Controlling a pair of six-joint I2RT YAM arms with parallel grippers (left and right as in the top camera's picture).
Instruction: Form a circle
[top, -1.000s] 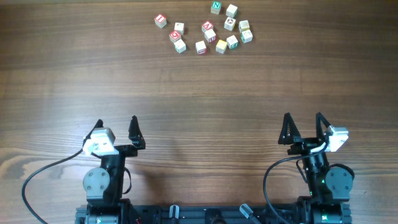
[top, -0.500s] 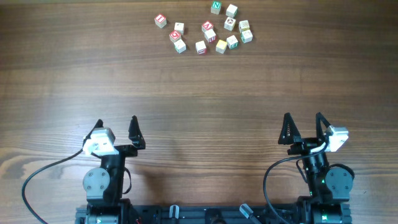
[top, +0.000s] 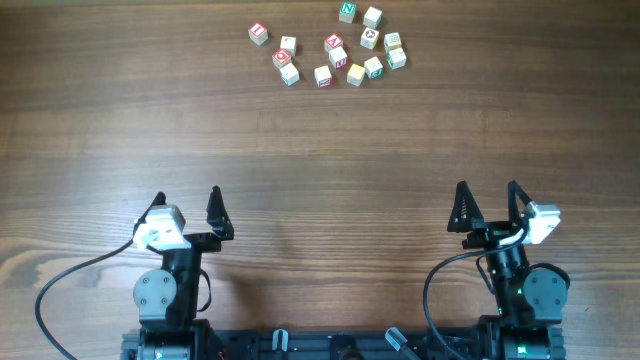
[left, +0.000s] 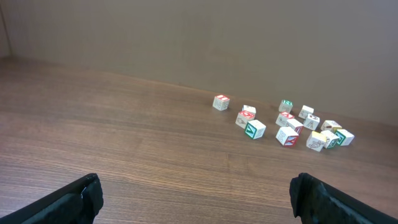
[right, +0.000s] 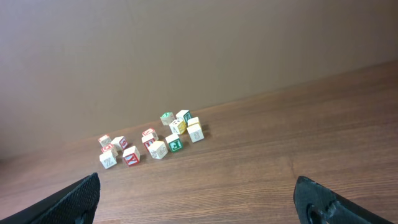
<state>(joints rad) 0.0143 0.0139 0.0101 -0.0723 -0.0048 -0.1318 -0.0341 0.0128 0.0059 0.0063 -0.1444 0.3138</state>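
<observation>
Plainly, the left fingers (top: 215, 205) and right fingers (top: 462, 205) stood spread wide and empty at the near edge of the brown wooden table (top: 320, 150). Well apart, at the far side, small pale wooden letter cubes with coloured marks (top: 337, 57) lay loosely clustered, no ring formed. Work seemed unstarted; the next move would call for a long reach to an outlying cube.
</observation>
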